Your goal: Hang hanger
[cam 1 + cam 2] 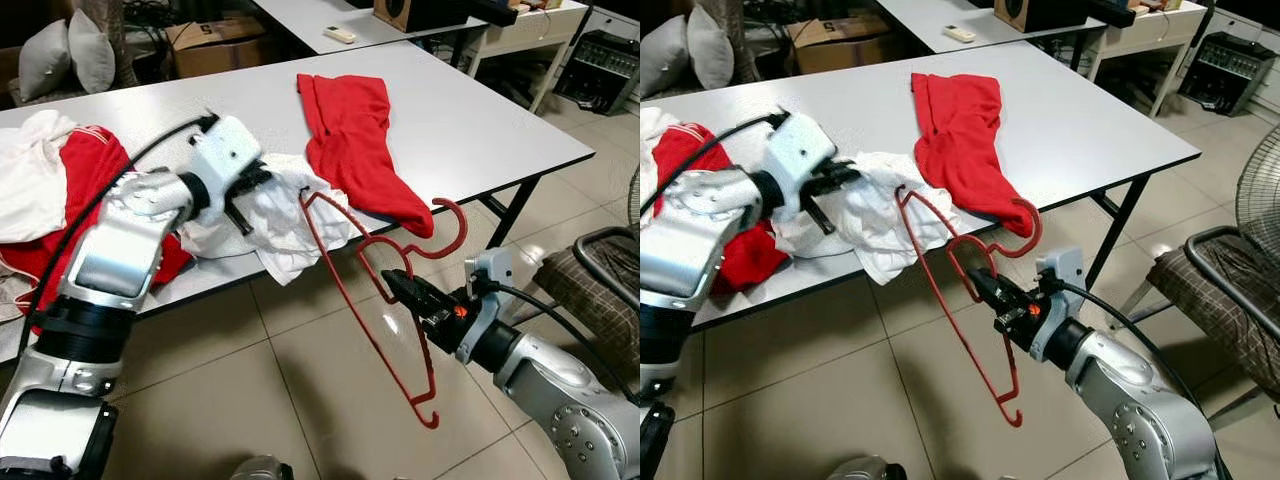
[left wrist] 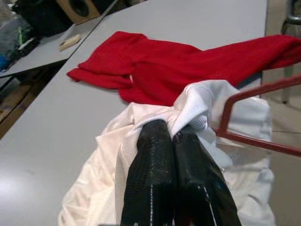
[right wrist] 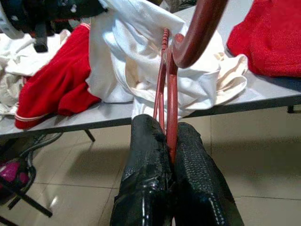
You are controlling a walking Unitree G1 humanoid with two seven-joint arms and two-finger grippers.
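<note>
A red plastic hanger (image 1: 372,300) hangs in the air off the table's front edge, its hook (image 1: 450,232) up near the red garment. My right gripper (image 1: 398,285) is shut on its neck, and the black fingers (image 3: 155,155) pinch the thin red bars. One hanger shoulder (image 2: 254,89) pokes into a white shirt (image 1: 290,215) that lies over the table edge. My left gripper (image 1: 262,178) is shut on a fold of that white shirt (image 2: 188,106), at its collar area.
A red garment (image 1: 355,140) lies across the grey table (image 1: 480,120). More red and white clothes (image 1: 50,190) are piled at the table's left end. A chair (image 1: 590,270) stands at the right on the tiled floor. A cardboard box (image 1: 215,45) sits beyond the table.
</note>
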